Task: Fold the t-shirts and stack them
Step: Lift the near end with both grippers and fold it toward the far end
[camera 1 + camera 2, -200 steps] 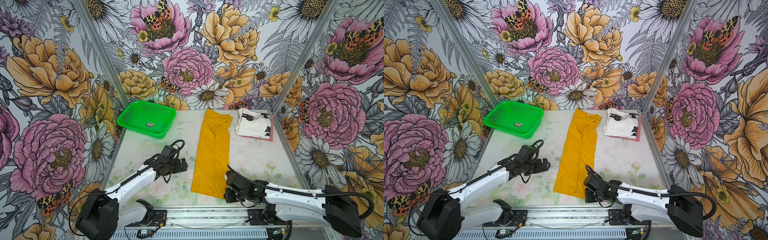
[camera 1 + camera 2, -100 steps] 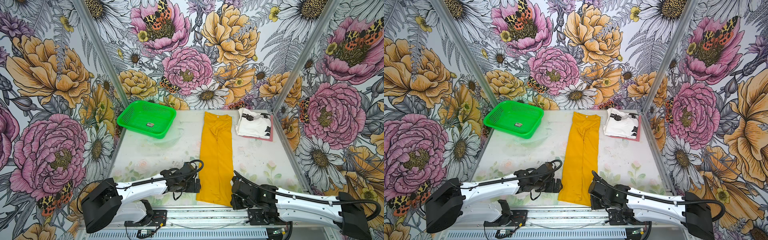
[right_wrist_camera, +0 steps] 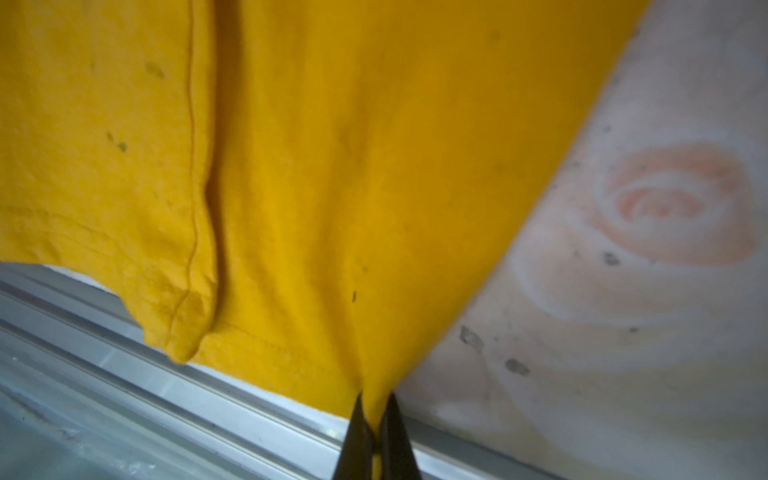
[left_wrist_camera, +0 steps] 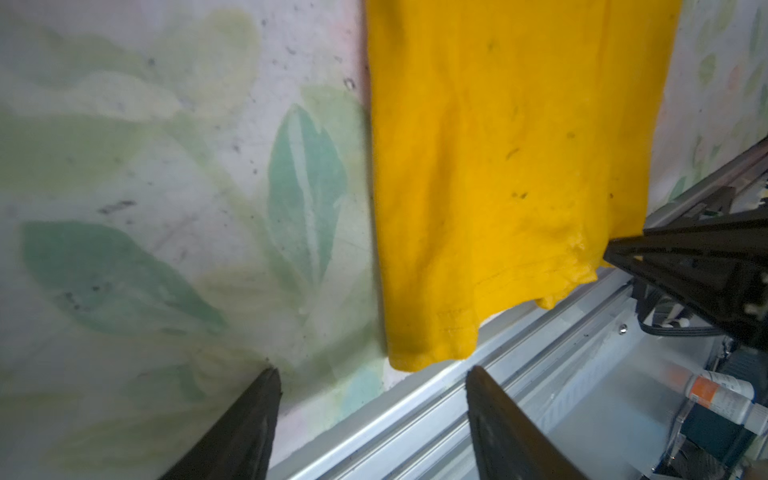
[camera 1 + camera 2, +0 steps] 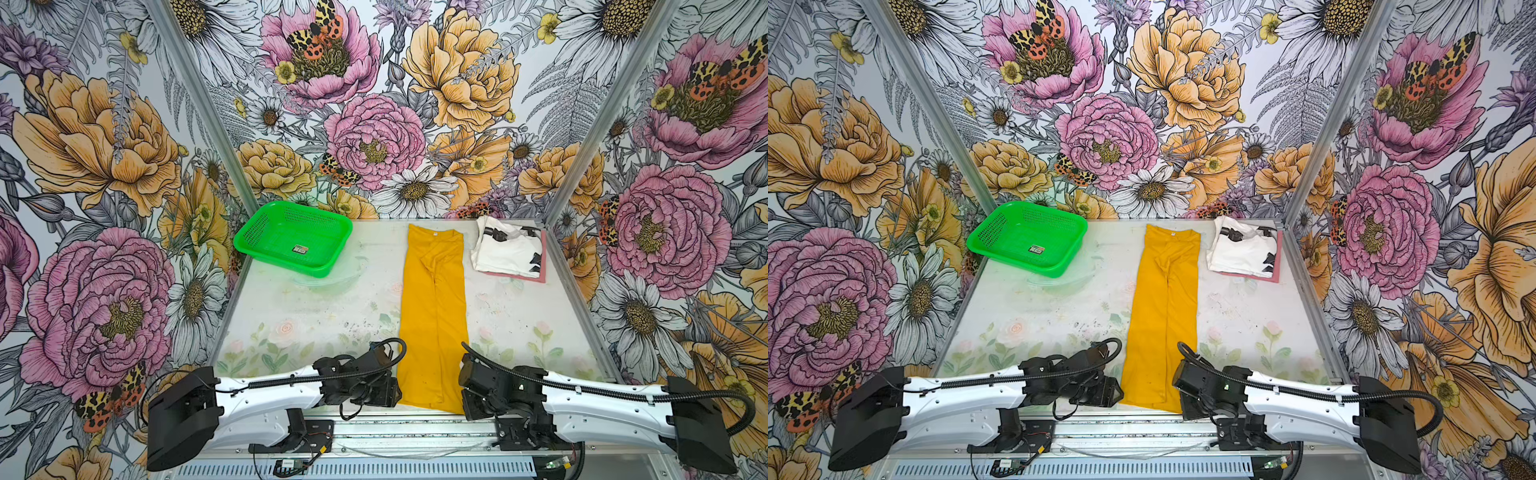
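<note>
While my right jaws clamped the yellow shirt (image 5: pixel 432 311) at lower centre, my left jaws stood apart.

Bold floral wallpaper (image 5: pixel 374 137) of pink peonies, orange blooms, white daisies and spotted butterflies covers the three walls enclosing a pale bench (image 5: pixel 291 316), printed with faded roses and leaves and flecked with dark marks. Slanting aluminium posts (image 5: pixel 205 104) frame the back corners. A metal rail (image 5: pixel 415 432) edges the front under bright, even light.

Bright even light, soft faint shadows, sharp top views, both wrist views blurred, edges stretched
</note>
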Available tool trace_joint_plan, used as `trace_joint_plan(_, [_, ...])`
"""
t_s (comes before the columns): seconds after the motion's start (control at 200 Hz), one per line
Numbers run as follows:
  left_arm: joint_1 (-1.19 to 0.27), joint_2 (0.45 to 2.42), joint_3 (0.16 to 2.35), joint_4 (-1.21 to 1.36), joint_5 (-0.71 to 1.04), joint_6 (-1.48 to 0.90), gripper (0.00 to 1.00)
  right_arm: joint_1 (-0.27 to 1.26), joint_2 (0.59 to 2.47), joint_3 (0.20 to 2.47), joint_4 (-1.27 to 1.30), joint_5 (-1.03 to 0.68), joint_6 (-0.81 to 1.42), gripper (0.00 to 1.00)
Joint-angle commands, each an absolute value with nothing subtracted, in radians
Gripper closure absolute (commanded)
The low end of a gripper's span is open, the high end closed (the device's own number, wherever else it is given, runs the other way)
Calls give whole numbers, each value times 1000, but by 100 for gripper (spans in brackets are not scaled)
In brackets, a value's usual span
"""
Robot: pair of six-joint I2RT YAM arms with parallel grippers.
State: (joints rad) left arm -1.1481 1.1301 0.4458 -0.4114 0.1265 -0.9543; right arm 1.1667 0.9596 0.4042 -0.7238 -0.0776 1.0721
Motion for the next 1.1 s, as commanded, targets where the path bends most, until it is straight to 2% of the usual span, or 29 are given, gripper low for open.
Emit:
trace_joint_plan(0.0, [-1173, 1181, 412, -402, 186, -972, 37, 1168, 968, 439, -735, -23, 1041, 100])
trace_joint_plan(0.265, [-1206, 1288, 439, -341, 191, -990, 73, 1163, 909, 443, -735, -5, 1041, 100])
trace_joint_plan(0.395, [-1208, 1319, 451, -343, 179, -998, 100, 1161, 876, 448, -735, -2, 1021, 100])
trace_joint_plan(0.64, [-1163, 1251, 532, -432, 143, -926, 100, 1139, 845, 485, -734, 23, 1006, 100])
trace_joint_plan(0.876, [-987, 1239, 624, -444, 211, -781, 100, 983, 844, 545, -736, 24, 943, 100])
trace_joint_plan(1.096, [-862, 1342, 797, -443, 256, -647, 100, 810, 911, 631, -718, 38, 841, 100])
